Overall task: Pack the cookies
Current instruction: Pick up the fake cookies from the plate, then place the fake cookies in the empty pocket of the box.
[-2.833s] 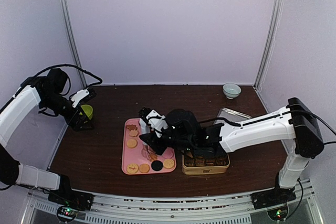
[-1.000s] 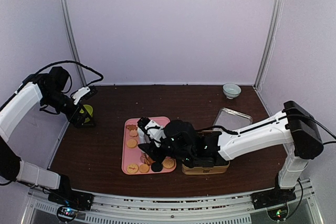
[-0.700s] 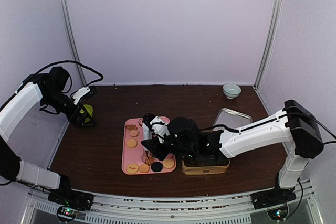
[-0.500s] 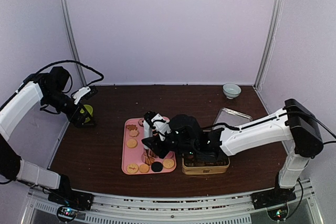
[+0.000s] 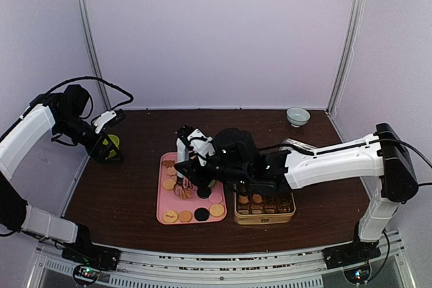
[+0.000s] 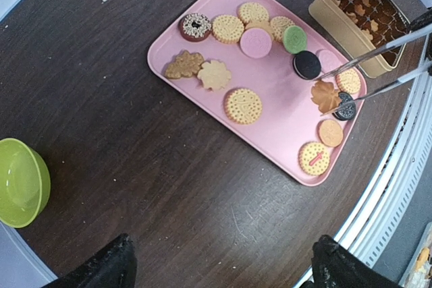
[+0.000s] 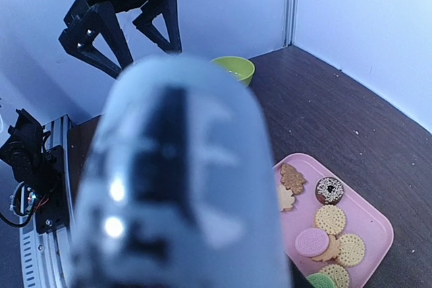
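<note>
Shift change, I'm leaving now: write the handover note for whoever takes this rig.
Left gripper: open, empty, by the green bowl.
Right gripper: shut on the metal tongs, which pinch a leaf-shaped cookie over the pink tray.
Done: gold tin partly filled.
Left: drop this cookie in the tin, then move the other cookies from the tray.
</note>
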You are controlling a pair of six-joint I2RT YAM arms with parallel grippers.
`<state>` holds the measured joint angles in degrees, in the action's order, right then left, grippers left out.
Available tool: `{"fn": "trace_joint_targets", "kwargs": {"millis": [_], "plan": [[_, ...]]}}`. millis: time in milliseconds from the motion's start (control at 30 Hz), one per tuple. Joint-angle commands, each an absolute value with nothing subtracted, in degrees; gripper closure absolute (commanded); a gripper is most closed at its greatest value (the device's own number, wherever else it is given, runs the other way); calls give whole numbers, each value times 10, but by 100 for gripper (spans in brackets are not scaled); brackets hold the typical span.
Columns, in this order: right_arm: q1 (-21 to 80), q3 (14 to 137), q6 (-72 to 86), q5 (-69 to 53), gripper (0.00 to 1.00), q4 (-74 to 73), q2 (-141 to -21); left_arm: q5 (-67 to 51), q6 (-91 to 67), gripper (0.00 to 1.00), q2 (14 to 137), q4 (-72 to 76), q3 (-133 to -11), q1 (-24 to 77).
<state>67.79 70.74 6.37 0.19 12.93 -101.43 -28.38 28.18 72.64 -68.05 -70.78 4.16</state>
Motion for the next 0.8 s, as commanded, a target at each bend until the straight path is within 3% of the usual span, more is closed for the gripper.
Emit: {"fn": "trace_joint_targets", "kwargs": {"millis": [0,333,767], "plan": [[669,703,54,12,78,134,-963,-279,288,7,721,-676,-715,38],[665,639,63,43,79,139,-902,-284,288,7,729,-672,-719,37],[638,455,81,125,77,3,-632,-292,294,7,727,-674,-719,37]]}}
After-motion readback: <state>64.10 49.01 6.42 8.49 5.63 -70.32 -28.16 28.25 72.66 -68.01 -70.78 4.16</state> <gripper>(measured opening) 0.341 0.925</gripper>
